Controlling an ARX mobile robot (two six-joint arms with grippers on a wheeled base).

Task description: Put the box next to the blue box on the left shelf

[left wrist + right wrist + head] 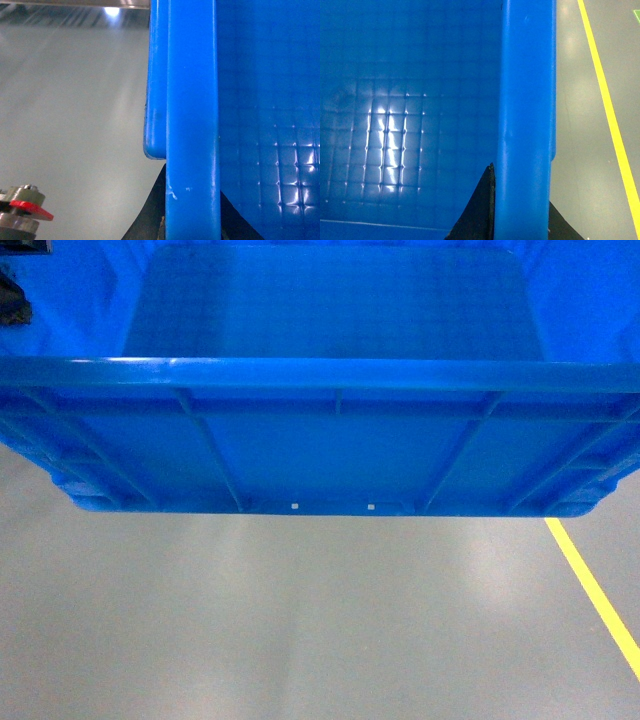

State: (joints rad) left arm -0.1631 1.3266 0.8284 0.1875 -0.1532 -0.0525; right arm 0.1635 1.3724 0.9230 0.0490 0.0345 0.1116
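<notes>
1. Aloft, a large bright-blue rectangular plastic crate (330, 430) with a thick rim and ribbed outer walls is hanging clear of the smooth grey floor (300, 620), filling the upper half of the head view, its near wall facing the camera and nothing supporting it from below.
2. The left claw (192, 220) is clenching the crate's left rim, one dark finger showing on each side of the wall in the left wrist view.
3. The right claw (520, 215) is gripping the opposite rim in the same straddling way, one black finger inside the wall and one outside.
4. A yellow painted line (595, 590) is running across the floor to the right; neither the left shelf nor the other blue box is showing in any view, so the delivery appears to be still ahead.
5. The risk, by this reading, is slippage: the hold rests on two narrow pinches of smooth plastic, and any uneven arm motion or a jolt from the base could twist the crate, tipping it or dropping it to the floor.
</notes>
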